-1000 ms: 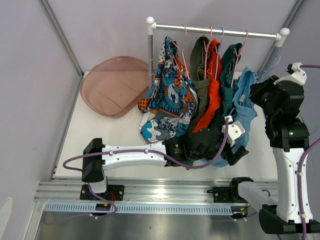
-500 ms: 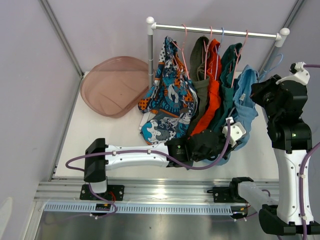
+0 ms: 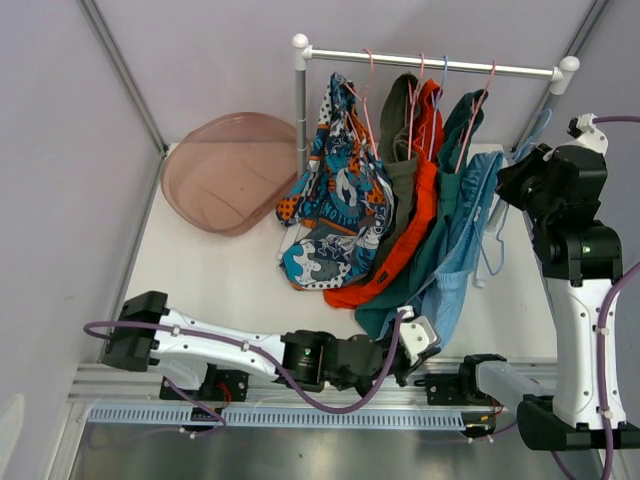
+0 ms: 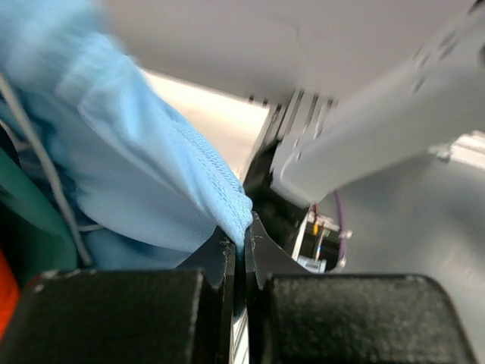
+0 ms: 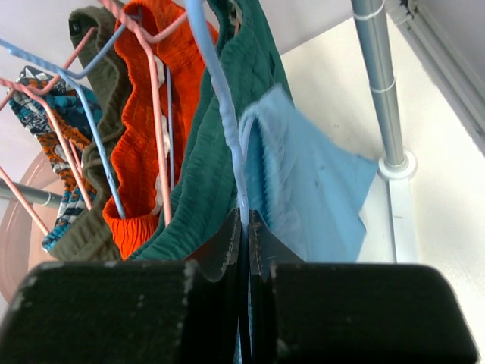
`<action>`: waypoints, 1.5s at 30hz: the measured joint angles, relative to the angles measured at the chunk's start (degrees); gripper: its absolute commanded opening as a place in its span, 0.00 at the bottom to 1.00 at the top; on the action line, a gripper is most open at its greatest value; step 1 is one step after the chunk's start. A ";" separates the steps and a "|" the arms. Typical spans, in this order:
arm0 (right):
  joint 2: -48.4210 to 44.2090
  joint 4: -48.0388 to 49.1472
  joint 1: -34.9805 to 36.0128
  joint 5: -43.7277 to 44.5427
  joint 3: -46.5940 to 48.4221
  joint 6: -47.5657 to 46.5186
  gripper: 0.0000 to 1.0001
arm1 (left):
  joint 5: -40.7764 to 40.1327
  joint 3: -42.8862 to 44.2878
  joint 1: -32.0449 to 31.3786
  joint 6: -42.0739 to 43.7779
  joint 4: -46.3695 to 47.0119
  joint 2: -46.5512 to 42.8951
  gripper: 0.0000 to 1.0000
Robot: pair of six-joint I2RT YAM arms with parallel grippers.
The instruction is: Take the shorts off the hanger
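Observation:
Four shorts hang on hangers from the rail (image 3: 430,60): printed (image 3: 335,190), olive (image 3: 400,130), orange (image 3: 425,190) and dark teal (image 3: 455,160) shorts. My left gripper (image 3: 423,327) is above the table's near edge, shut on the light blue shorts' hem (image 4: 227,205), which stretches the cloth down toward it. My right gripper (image 5: 244,221) is shut on the thin light blue hanger wire (image 5: 223,98), to the right of the light blue shorts (image 5: 311,182). From above, the right gripper (image 3: 514,172) sits just right of the shorts.
A pink basin (image 3: 228,170) lies at the back left. The rail's white post (image 3: 300,100) stands beside the printed shorts, and another post foot (image 5: 394,163) stands at the right. A metal frame (image 3: 300,385) runs along the near edge.
My left gripper shut on the light blue shorts' hem and pulled back to the near edge, stretching them and dragging the teal and orange ones. The right arm shifted slightly back, still holding the hanger.

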 measured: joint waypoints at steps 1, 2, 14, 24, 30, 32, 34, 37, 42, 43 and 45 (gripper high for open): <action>0.09 -0.24 -0.11 -0.07 0.26 -0.04 0.00 | -0.37 -0.81 -0.15 -0.37 -0.15 0.04 0.00; 0.07 -0.81 -0.11 -0.17 0.46 -0.04 0.00 | -0.81 -1.60 -0.17 -0.70 -0.52 0.35 0.00; -5.31 -7.06 -0.66 -4.59 5.09 1.66 0.00 | -1.42 15.67 6.12 -0.85 -7.74 16.15 0.00; -13.18 -18.95 -0.85 -10.08 10.32 3.85 0.00 | 1.84 45.55 21.27 -1.49 -22.03 30.16 0.00; -8.79 -16.46 -0.85 -9.51 11.63 2.38 0.00 | 4.20 27.80 17.29 -3.34 -21.16 20.46 0.00; -5.46 -14.01 -0.85 -8.79 12.00 1.36 0.00 | 4.76 21.20 13.27 -4.02 -21.84 16.61 0.00; -1.38 -11.58 -0.85 -7.89 12.85 0.24 0.00 | 4.61 15.54 8.87 -4.79 -24.39 11.78 0.00; 4.44 -8.17 -0.85 -6.58 14.69 -1.66 0.00 | 3.43 10.56 3.61 -5.88 -29.31 3.26 0.00; 13.75 -3.17 -0.85 -4.92 17.20 -4.17 0.00 | -1.90 9.46 1.57 -8.31 -36.98 -15.10 0.00; 15.23 -2.54 -0.85 -4.70 17.97 -4.59 0.00 | -3.58 9.40 1.75 -8.63 -38.01 -18.84 0.00; 18.05 -1.01 -0.87 -4.17 19.71 -5.03 0.00 | -7.13 8.92 2.03 -9.01 -39.58 -25.79 0.00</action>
